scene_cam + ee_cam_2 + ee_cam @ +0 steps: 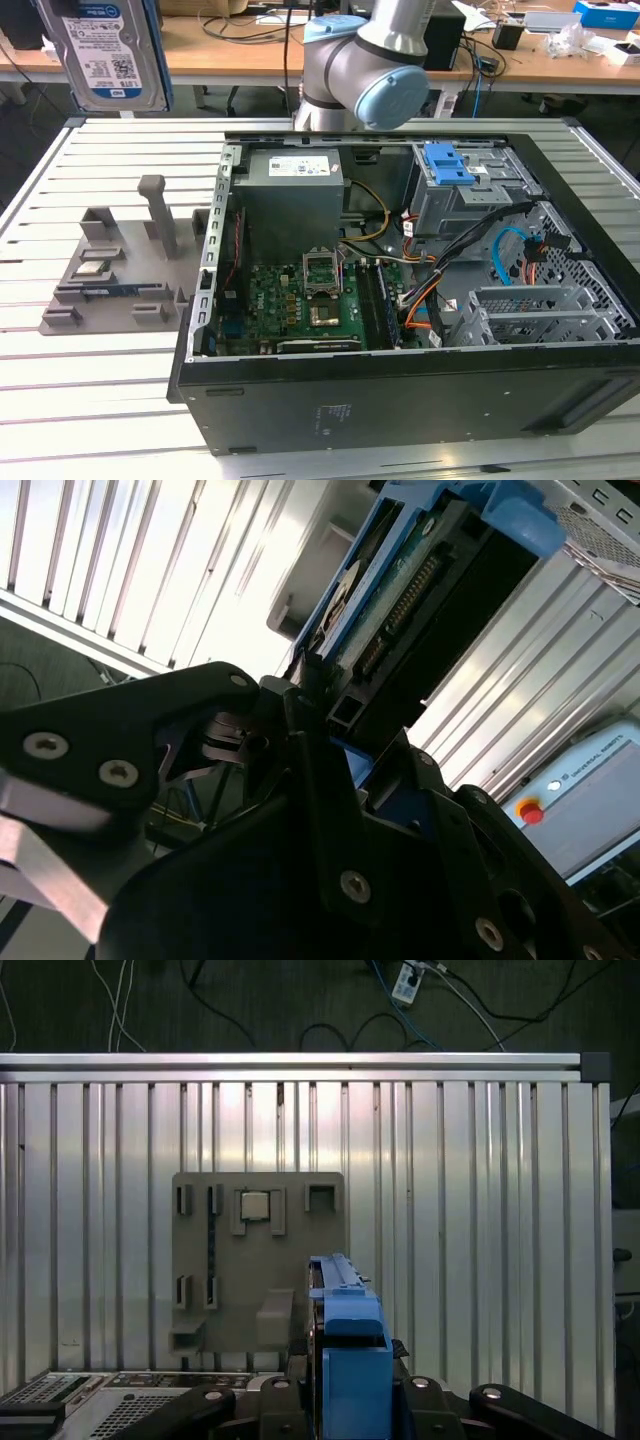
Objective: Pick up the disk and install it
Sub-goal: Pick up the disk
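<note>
The disk, a silver hard drive with a blue-and-white label and a blue plastic frame, hangs high at the exterior view's left, above the slatted table. In the first wrist view the disk's blue frame edge stands upright between my black fingers, and my gripper is shut on it. The second wrist view shows the disk from the side, with its green circuit board and blue frame, clamped at its lower end by my gripper. Far below it lies the grey holder plate.
An open computer case fills the middle and the exterior view's right. Inside it are a grey power box with a white label, a green mainboard and a metal cage with a blue latch. The grey holder plate lies to the case's left.
</note>
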Robot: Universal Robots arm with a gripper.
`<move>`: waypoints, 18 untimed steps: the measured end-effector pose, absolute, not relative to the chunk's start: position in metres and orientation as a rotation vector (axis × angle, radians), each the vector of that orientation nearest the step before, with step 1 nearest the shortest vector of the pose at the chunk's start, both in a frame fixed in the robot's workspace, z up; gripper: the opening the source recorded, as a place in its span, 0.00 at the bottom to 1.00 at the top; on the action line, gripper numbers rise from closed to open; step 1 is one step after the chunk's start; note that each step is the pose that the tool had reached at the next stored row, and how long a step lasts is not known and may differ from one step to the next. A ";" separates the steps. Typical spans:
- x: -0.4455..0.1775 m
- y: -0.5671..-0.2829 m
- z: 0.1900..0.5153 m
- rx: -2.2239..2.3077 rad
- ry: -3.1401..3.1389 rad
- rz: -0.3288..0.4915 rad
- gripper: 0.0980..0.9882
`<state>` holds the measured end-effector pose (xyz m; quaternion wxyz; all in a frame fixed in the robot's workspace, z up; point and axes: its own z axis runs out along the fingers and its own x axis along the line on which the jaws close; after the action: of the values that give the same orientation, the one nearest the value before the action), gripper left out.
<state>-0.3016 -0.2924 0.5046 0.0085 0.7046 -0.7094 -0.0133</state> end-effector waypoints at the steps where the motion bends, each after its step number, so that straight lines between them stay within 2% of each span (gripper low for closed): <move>1: -0.298 -0.292 0.505 2.201 -2.217 -0.041 0.30; 18: -0.230 -0.292 0.505 2.200 -2.216 -0.039 0.30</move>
<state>-0.2302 -0.2924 0.5046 0.0093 0.7046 -0.7095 -0.0125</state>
